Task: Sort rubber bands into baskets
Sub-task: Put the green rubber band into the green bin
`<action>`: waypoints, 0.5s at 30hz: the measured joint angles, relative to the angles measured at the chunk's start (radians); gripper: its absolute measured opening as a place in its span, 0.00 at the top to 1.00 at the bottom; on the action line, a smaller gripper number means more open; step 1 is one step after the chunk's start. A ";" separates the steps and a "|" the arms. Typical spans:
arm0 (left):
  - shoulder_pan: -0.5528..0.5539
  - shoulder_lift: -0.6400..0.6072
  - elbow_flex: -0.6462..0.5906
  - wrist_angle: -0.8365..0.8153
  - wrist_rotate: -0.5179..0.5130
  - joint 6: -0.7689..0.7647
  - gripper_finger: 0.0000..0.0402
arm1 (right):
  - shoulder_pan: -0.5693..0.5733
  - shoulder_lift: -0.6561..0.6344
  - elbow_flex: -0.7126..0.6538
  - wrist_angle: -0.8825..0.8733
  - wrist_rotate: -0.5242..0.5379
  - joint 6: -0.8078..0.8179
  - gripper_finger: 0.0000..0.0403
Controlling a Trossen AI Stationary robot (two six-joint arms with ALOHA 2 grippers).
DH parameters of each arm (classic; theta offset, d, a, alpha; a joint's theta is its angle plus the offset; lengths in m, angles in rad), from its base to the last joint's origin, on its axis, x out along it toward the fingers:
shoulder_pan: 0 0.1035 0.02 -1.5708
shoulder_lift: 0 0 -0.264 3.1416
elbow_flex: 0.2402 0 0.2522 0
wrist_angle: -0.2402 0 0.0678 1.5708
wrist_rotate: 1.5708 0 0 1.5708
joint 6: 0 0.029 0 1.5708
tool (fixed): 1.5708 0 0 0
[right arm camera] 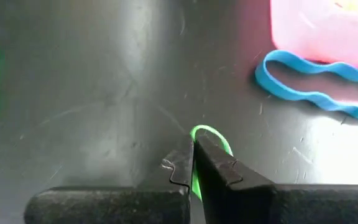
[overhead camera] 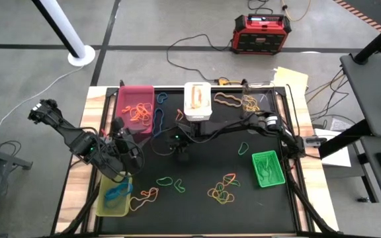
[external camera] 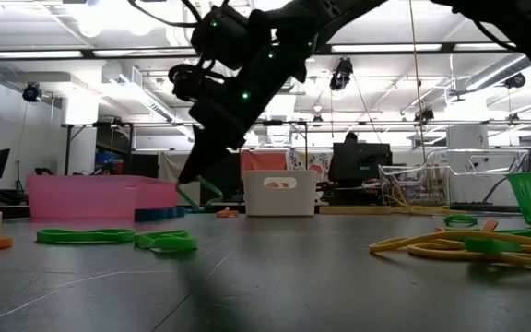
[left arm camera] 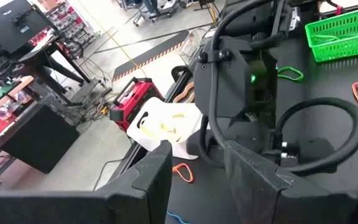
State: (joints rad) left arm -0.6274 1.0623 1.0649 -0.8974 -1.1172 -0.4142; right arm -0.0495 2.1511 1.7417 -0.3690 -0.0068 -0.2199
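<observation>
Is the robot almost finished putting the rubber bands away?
Not yet. Some bands already lie in the pink basket and green basket. The right end effector is shut on a green band. Many loose bands remain on the mat.

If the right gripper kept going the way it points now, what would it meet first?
The right gripper points down at the black mat, its fingers shut on a green rubber band. It would likely press into the mat almost at once; the remaining gap is unclear.

A lab or workshop: fluorescent ceiling lights (external camera: 385,46), concrete floor (overhead camera: 32,79), monitor (external camera: 358,161).
</observation>
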 joint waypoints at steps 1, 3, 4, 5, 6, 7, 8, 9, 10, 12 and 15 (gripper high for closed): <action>0.000 0.000 0.000 -0.002 0.000 -0.001 0.67 | 0.007 -0.007 -0.005 -0.008 0.001 0.000 0.98; 0.000 0.000 0.000 -0.001 0.000 -0.008 0.67 | 0.019 -0.030 -0.017 -0.026 0.005 0.012 0.98; 0.000 0.000 0.000 -0.002 0.000 -0.010 0.67 | 0.024 -0.047 -0.025 -0.039 0.011 0.020 0.98; 0.000 0.000 0.000 -0.001 0.000 -0.013 0.67 | 0.028 -0.069 -0.037 -0.066 0.011 0.030 0.98; 0.000 0.000 0.000 -0.002 0.000 -0.014 0.67 | 0.033 -0.092 -0.056 -0.100 0.012 0.048 0.98; 0.000 0.000 0.000 -0.002 0.000 -0.014 0.67 | 0.039 -0.120 -0.079 -0.129 0.013 0.064 0.98; 0.000 0.000 0.000 -0.002 0.000 -0.014 0.67 | 0.046 -0.150 -0.104 -0.162 0.013 0.084 0.98; 0.000 0.000 0.000 -0.002 0.000 -0.014 0.67 | 0.055 -0.187 -0.134 -0.202 0.014 0.110 0.98; 0.000 0.000 0.000 -0.002 0.000 -0.014 0.67 | 0.065 -0.227 -0.166 -0.252 0.013 0.137 0.98; 0.000 0.000 0.000 -0.002 0.000 -0.014 0.67 | 0.091 -0.325 -0.217 -0.372 0.001 0.203 0.98; 0.000 0.000 0.000 -0.001 0.000 -0.014 0.67 | 0.136 -0.490 -0.281 -0.589 -0.060 0.359 0.98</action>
State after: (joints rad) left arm -0.6277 1.0626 1.0649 -0.8986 -1.1168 -0.4286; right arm 0.0861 1.6610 1.4609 -0.9579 -0.0663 0.1387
